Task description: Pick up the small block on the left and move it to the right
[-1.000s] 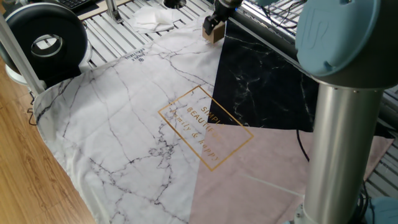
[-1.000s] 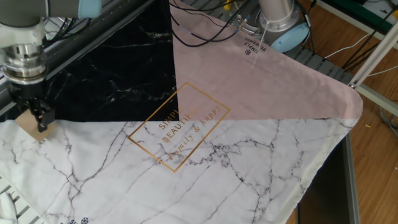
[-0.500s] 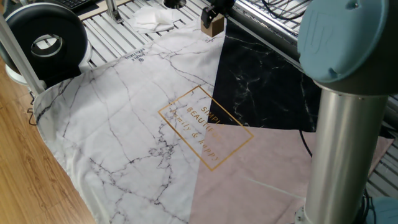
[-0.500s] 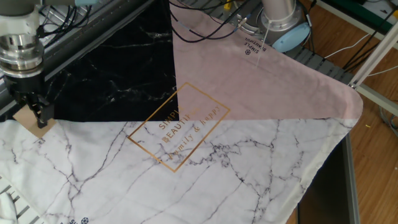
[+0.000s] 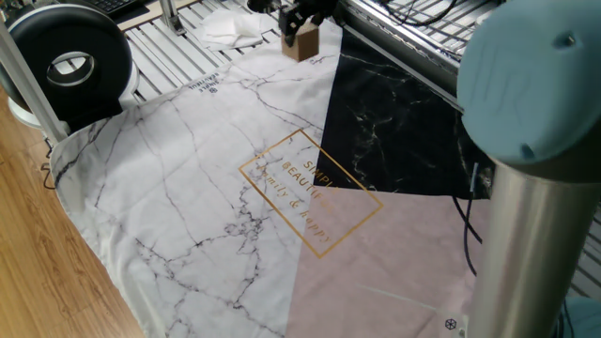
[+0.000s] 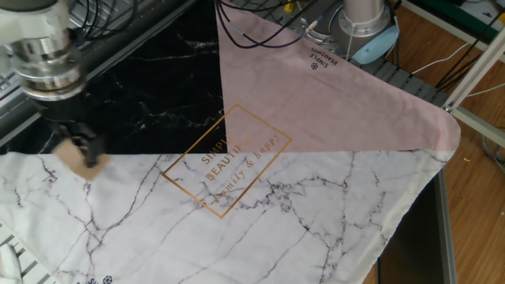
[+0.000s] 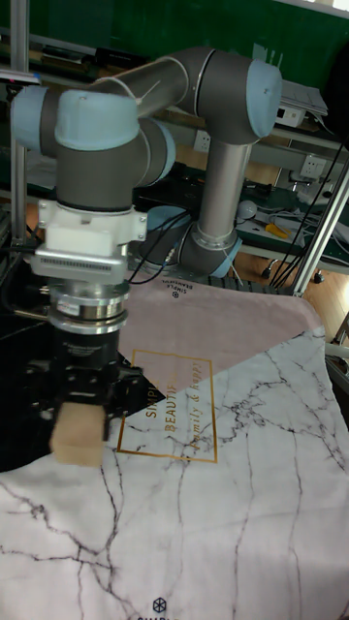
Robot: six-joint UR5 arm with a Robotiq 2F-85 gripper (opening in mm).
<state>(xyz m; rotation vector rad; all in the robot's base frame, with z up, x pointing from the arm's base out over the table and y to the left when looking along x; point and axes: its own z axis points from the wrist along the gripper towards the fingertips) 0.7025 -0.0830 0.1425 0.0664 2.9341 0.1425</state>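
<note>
The small block [image 5: 301,42] is a plain tan wooden cube, held well above the marble-print cloth at its far edge. My gripper [image 5: 301,28] is shut on it from above. In the other fixed view the small block [image 6: 76,160] hangs at the left side of the cloth, near where the black patch meets the white marble, with my gripper [image 6: 82,151] blurred around it. The tall fixed view shows the small block [image 7: 79,435] sticking out below my gripper [image 7: 83,418], its lower faces bare.
A cloth [image 5: 216,188] of white marble, black marble and pink patches covers the table, with a gold-framed text print [image 5: 310,192] in the middle. A black round device [image 5: 70,61] stands at the far left. Crumpled white material [image 5: 230,28] lies behind the cloth. The arm's column [image 5: 531,188] rises at right.
My gripper has lifted the small block off the cloth and carried it sideways: leftward in one fixed view, rightward in the other fixed view. It stays shut on the block.
</note>
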